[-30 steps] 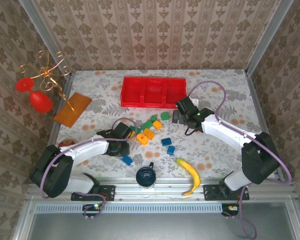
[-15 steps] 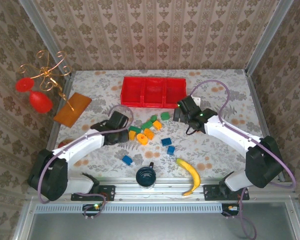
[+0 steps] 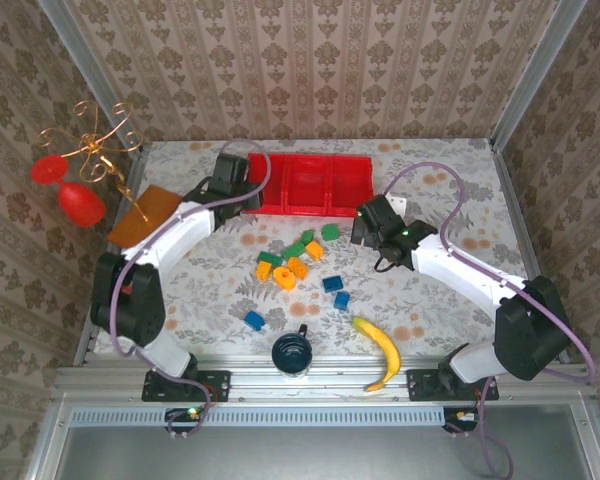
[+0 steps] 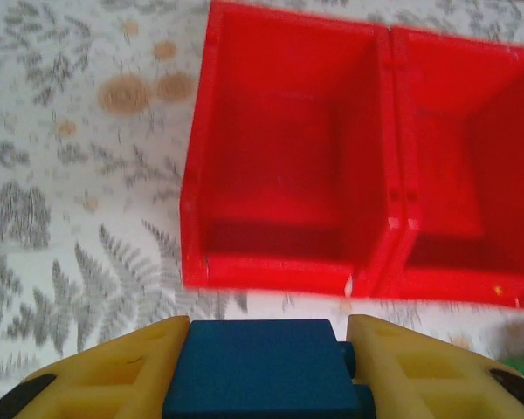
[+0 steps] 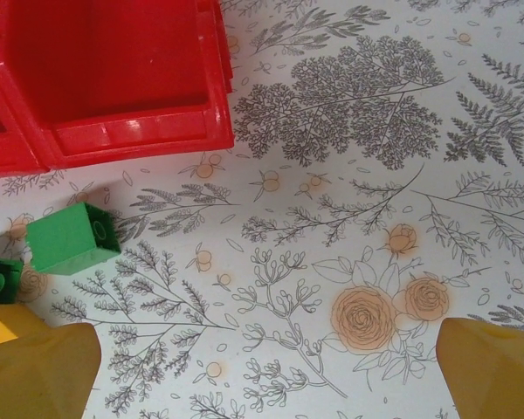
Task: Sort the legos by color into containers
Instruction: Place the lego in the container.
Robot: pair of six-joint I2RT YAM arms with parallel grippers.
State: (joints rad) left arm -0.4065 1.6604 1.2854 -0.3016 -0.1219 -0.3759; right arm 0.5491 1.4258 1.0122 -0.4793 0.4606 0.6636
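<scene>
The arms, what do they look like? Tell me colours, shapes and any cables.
The left arm and the right arm look alike: smooth white shells over the long links, black joints and black bases, and a thin mauve cable looping alongside each. The fingers are blocky yellow plastic.
</scene>
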